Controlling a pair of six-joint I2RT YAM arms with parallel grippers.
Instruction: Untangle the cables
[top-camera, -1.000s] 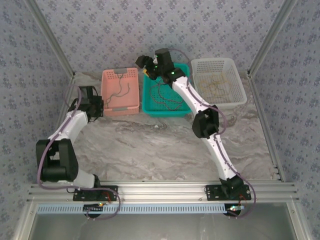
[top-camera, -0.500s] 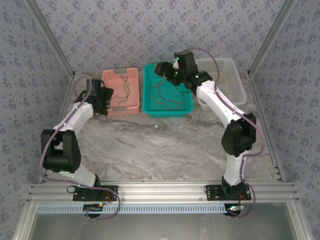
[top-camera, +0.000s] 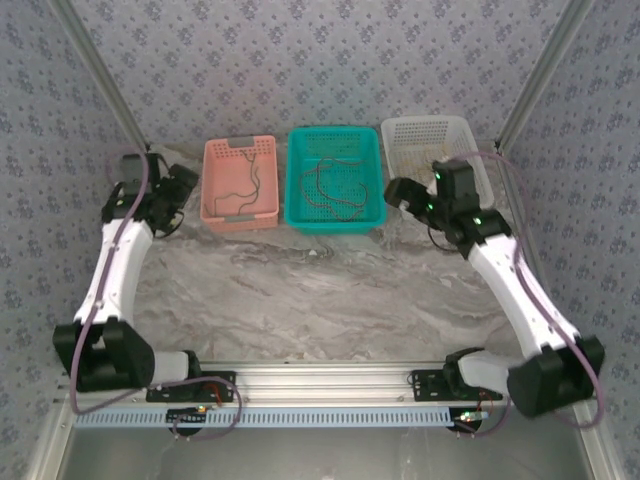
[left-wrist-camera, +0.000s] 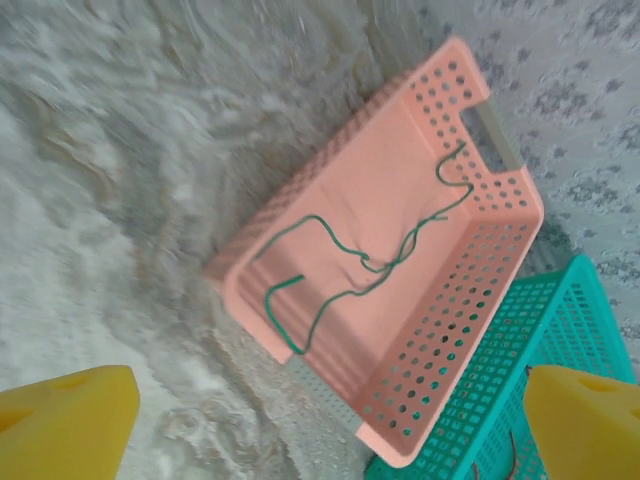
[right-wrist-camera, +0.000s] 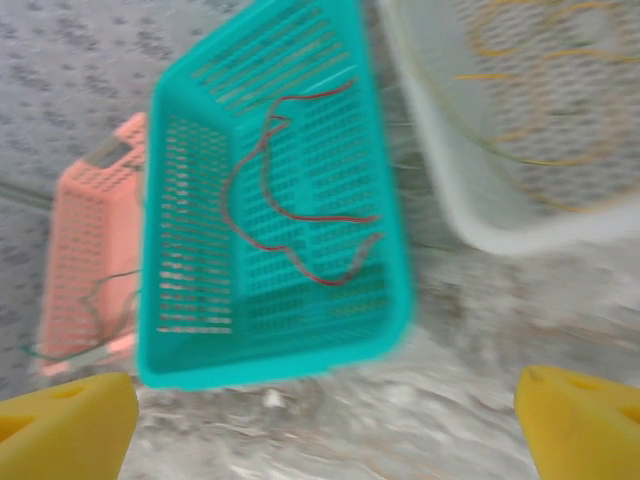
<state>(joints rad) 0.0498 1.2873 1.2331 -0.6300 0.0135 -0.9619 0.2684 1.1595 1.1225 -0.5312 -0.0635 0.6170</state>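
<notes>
Both jaws, now wide open and empty, have drawn back, the left from the pink basket and the right from the teal basket; with the red cable inside it, the green cable in the pink basket and the yellow cable in the white basket alongside, untangling looks finished.

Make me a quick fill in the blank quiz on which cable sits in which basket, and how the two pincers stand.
1. The green cable lies in the basket coloured ___.
2. The red cable lies in the basket coloured ___.
3. The yellow cable lies in the basket coloured ___.
4. The left pincer and the right pincer hold nothing; both stand ___.
Missing words: pink, teal, white, open.
</notes>
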